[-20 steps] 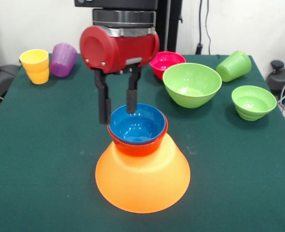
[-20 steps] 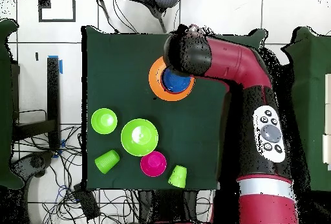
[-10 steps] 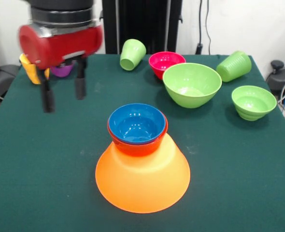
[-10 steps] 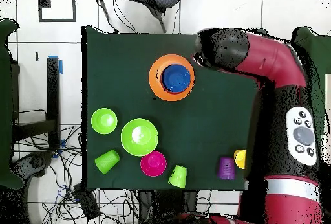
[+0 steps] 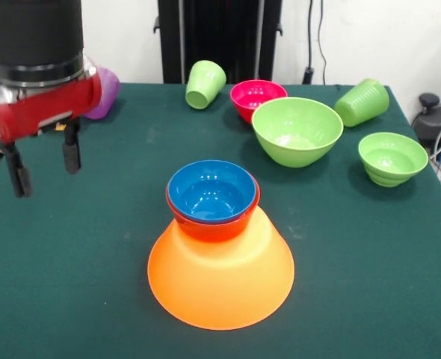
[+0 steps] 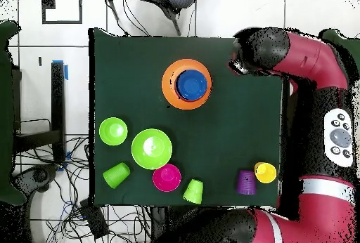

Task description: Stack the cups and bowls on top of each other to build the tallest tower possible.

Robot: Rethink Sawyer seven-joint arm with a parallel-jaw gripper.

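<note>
Green worktop point(image 5: 370, 269). Huge orange bowl point(image 5: 220, 280) upside down at centre as tower base, red-orange bowl point(image 5: 214, 226) upright on it, blue bowl point(image 5: 211, 192) nested inside. Gripper point(image 5: 45, 163) well aside near the worktop's edge, jaws apart, empty. Large light green bowl point(image 5: 297, 131), pink bowl point(image 5: 256, 97), small green bowl point(image 5: 392, 158) and two green cups point(image 5: 205, 84) grouped apart from the tower; purple cup point(image 6: 246, 182) beside yellow cup point(image 6: 265, 173).

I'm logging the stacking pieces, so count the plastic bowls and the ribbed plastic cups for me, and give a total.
Glossy plastic bowls: 6 – huge orange, red-orange, blue, pink, large light green, small green.
Ribbed plastic cups: 4 – two light green, purple, yellow.
Total: 10.
</note>
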